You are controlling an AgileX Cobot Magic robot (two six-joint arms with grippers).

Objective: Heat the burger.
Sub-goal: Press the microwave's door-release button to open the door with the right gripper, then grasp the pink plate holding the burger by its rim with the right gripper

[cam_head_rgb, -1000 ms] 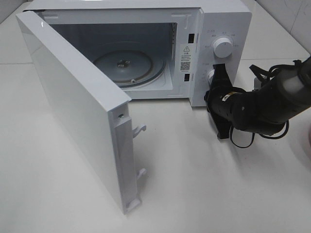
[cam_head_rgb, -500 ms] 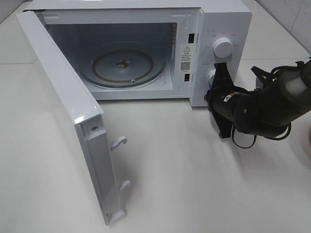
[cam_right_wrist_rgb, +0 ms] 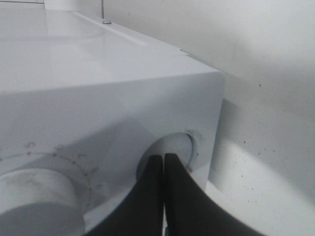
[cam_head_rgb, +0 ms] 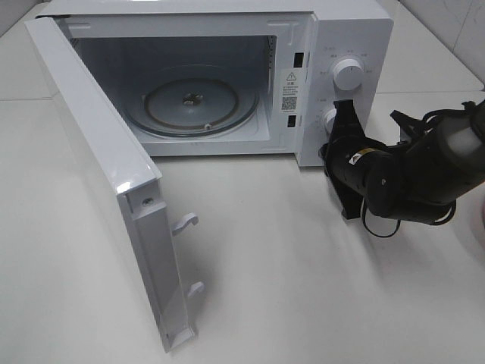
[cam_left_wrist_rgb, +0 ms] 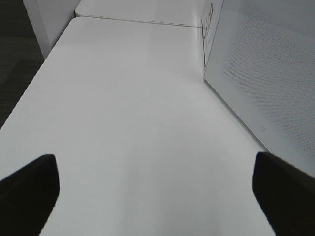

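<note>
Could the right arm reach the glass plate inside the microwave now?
Probably yes: the door stands wide open, nothing covers the glass plate, and the right gripper, shut at the lower knob, is near.

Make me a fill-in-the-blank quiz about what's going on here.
1. The microwave has its door standing ___.
2. The right end effector is ___, its tips at the panel below the upper knob.
3. The turntable inside holds ___.
4. The left end effector is open above the white ___.

Missing words: open; shut; nothing; table.
</note>
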